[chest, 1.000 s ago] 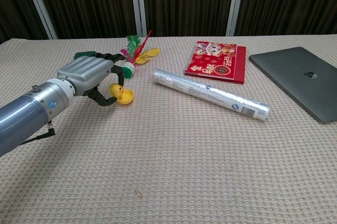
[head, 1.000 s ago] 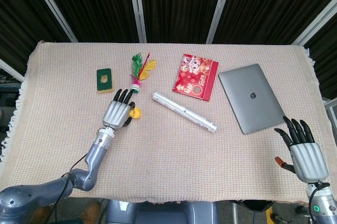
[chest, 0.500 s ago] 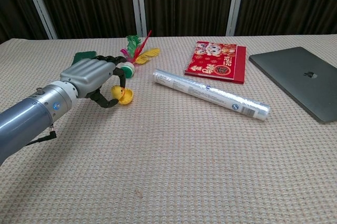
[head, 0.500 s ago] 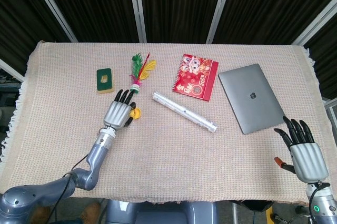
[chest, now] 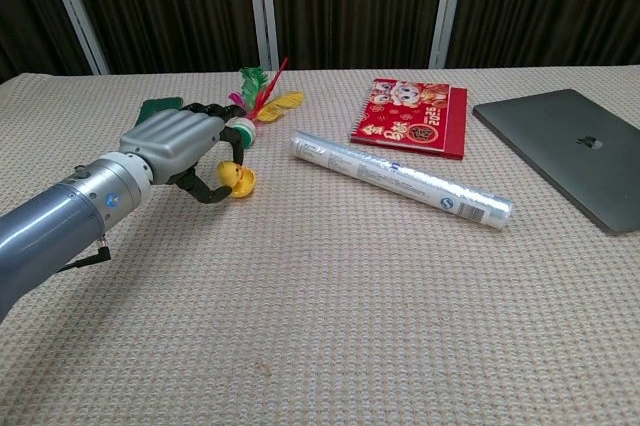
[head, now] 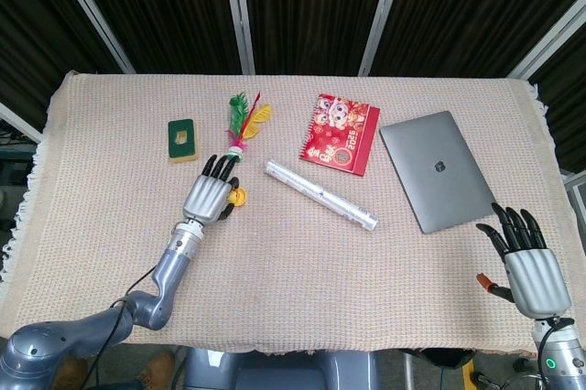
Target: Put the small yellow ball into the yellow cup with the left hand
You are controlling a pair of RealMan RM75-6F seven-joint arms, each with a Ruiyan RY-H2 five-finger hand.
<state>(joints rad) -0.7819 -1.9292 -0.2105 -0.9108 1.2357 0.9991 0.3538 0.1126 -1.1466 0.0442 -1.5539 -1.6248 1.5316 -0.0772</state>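
Observation:
Two small yellow things are close together at the woven cloth left of centre. They are the ball and the cup. My left hand [head: 207, 196] [chest: 176, 146] hovers low over them, fingers stretched forward and apart. The thumb curls beside the ball and a finger comes down at its far side; contact is not clear. My right hand [head: 526, 266] hovers above the table's front right edge with fingers spread and nothing in it; the chest view does not show it.
A feathered shuttlecock [head: 244, 124] [chest: 255, 106] lies just past the left fingertips. A green box [head: 183, 139] sits to its left. A silver tube [head: 320, 194] [chest: 400, 181], a red booklet [head: 340, 133] [chest: 412, 116] and a closed laptop [head: 438, 181] [chest: 570, 151] lie to the right.
My left hand has crept forward and a little right, closing in over the yellow things, which have barely shifted. The right hand has not moved.

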